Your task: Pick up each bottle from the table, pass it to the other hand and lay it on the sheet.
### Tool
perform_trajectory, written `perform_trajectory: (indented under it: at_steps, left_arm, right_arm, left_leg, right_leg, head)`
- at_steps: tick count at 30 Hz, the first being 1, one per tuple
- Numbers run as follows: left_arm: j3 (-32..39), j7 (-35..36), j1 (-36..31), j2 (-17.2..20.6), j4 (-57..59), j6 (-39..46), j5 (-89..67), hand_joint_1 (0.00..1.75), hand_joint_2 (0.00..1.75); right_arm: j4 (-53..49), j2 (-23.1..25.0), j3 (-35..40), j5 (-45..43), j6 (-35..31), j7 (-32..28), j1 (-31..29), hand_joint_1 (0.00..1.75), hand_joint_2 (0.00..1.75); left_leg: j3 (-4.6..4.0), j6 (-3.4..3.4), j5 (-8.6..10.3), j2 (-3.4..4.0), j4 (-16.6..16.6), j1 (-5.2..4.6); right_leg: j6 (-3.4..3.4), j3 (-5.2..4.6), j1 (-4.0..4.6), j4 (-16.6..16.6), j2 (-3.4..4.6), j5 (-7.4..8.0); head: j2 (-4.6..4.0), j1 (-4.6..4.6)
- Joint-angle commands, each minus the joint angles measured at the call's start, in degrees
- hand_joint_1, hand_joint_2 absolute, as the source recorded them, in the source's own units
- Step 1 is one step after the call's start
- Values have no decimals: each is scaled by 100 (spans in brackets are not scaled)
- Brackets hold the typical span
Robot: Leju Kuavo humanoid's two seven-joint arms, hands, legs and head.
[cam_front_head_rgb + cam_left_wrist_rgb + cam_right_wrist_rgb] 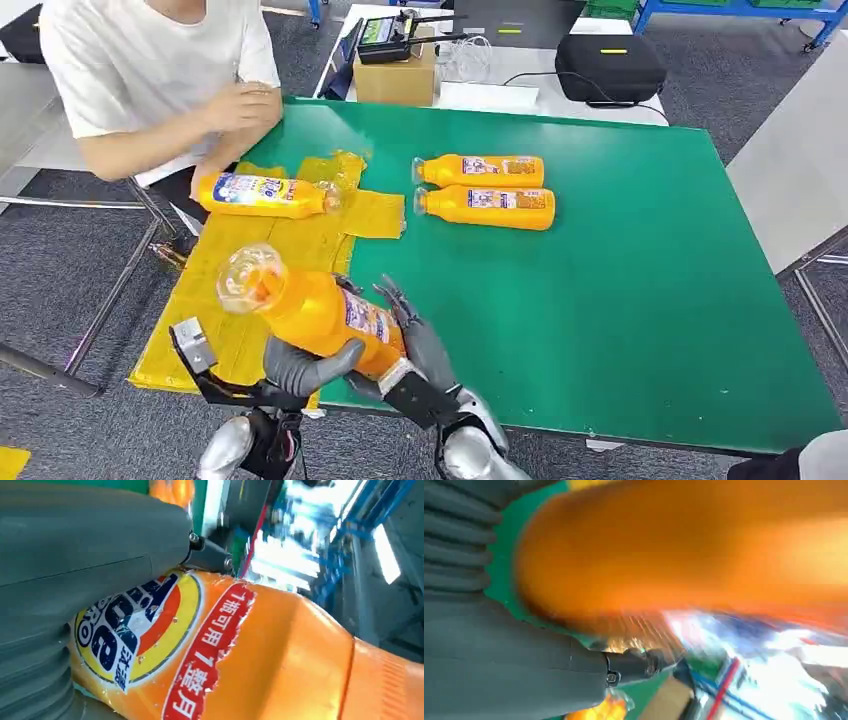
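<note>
1. From my station I saw both hands on one orange bottle [315, 312], raised off the green surface [640, 300] near its front-left part.
2. The left hand [305, 368] gripped the bottle's body from underneath, its thick grey thumb curled across the orange plastic beside the label.
3. In the left wrist view the same bottle [240, 655] lay tight against the grey thumb [90, 530], with its round blue-and-yellow logo and a red strip of white characters facing the camera.
4. The right hand [420, 335] lay against the bottle's right side, dark fingers spread up along the label. I took it as open, not gripping, though the right wrist view was too blurred to confirm it.
5. That right wrist view showed the orange body [684, 550] close above the grey thumb [524, 665], with green surface behind.
6. The held bottle was tilted, its clear cap [248, 275] pointing up and to the left over the yellow sheet [215, 330].
7. One bottle [265, 195] already lay on its side on the far part of the sheet, a person's hand [207, 176] touching its base end.
8. Two more bottles lay side by side on the bare green surface, well apart from the hands: the farther one [480, 171] and the nearer one [487, 206], both with caps pointing towards the sheet.
</note>
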Motion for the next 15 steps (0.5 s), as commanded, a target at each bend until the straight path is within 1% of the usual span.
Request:
perform_trajectory:
  at_steps: [1, 2, 3, 4, 6, 7, 8, 9, 10, 11, 12, 13, 14, 15]
  left_arm:
    - [55, -236, -331, 233, 237, 642, -915, 175, 175]
    - [-58, -354, -380, 352, 238, 1187, -1790, 175, 175]
    - [-43, -296, -396, 392, 270, 1339, -1997, 175, 175]
    - [-34, -318, -446, 464, 331, 1790, -2591, 175, 175]
    - [75, -159, -548, 543, 496, 2283, -3259, 175, 175]
    - [138, 98, -614, 559, 666, 2607, -3748, 175, 175]
    - [182, 441, -710, 553, 905, 2862, -4269, 175, 175]
    - [199, 591, -781, 546, 1109, 3123, -4799, 175, 175]
    - [196, 713, -825, 553, 1248, 3199, -5071, 175, 175]
    - [72, 1075, -951, 657, 1567, 3484, -6039, 175, 175]
    - [57, 1245, -997, 676, 1703, 3523, -6372, 175, 175]
    - [68, 1226, -1018, 679, 1781, 3514, -6358, 175, 175]
    - [33, 1454, -1125, 723, 2033, 3525, -6835, 175, 175]
    - [38, 1583, -1177, 732, 2156, 3379, -6936, 175, 175]
  right_arm:
    - [-456, -216, -462, -44, -259, -219, 279, 0, 0]
    - [-571, -195, -605, -10, -480, -296, 382, 0, 0]
    - [-617, -233, -683, -25, -523, -295, 432, 0, 0]
    - [-757, -269, -827, 45, -735, -374, 533, 0, 0]
    - [-1003, -356, -1091, 117, -929, -453, 730, 0, 0]
    - [-1145, -379, -1212, 228, -1094, -482, 843, 0, 0]
    - [-1333, -371, -1376, 238, -1133, -479, 1011, 0, 0]
    - [-1443, -358, -1462, 246, -1138, -474, 1112, 0, 0]
    - [-1489, -363, -1480, 261, -1144, -480, 1154, 0, 0]
    - [-1540, -355, -1489, 270, -1153, -482, 1213, 0, 0]
    - [-1552, -346, -1491, 271, -1153, -480, 1233, 0, 0]
    - [-1556, -337, -1486, 274, -1166, -482, 1245, 0, 0]
    - [-1542, -331, -1455, 253, -1127, -475, 1241, 0, 0]
    - [-1534, -324, -1451, 214, -1083, -462, 1241, 0, 0]
  left_leg:
    - [11, 17, 3, -17, -13, -3]
    - [5, 12, 2, -9, -7, -3]
    - [9, 18, 4, -17, -13, -4]
    - [8, 16, 3, -14, -12, -4]
    - [8, 16, 6, -24, -14, -4]
    - [8, 14, 6, -28, -13, -4]
    - [14, 20, 9, -36, -21, -3]
    - [13, 18, 8, -33, -20, -6]
    - [10, 14, 6, -29, -14, -5]
    - [10, 10, 4, -19, -11, -3]
    - [17, 17, 7, -27, -20, -5]
    - [14, 13, 7, -24, -17, -5]
    - [10, 11, 5, -19, -13, -6]
    - [15, 16, 7, -25, -20, -7]
  right_leg:
    - [-21, 15, 2, -12, -14, -1]
    - [-13, 7, 0, -5, -7, -1]
    - [-21, 14, 1, -11, -14, -1]
    - [-19, 12, 1, -10, -11, -1]
    - [-20, 16, 1, -12, -22, -2]
    - [-17, 16, 0, -12, -25, -2]
    - [-26, 26, 3, -21, -32, -1]
    - [-22, 22, -1, -17, -29, -2]
    - [-15, 19, -2, -13, -25, -2]
    - [-12, 15, 0, -10, -16, -2]
    - [-21, 24, -1, -18, -23, -1]
    - [-18, 19, -1, -14, -21, -1]
    - [-14, 14, -3, -9, -17, -2]
    - [-22, 20, -2, -14, -21, -1]
  head:
    - [0, 0]
    - [0, 2]
    - [0, 2]
    - [0, 4]
    - [0, 2]
    - [2, 2]
    - [0, 2]
    - [0, 2]
    - [0, 4]
    - [0, 0]
    - [0, 4]
    - [0, 2]
    - [0, 2]
    - [0, 2]
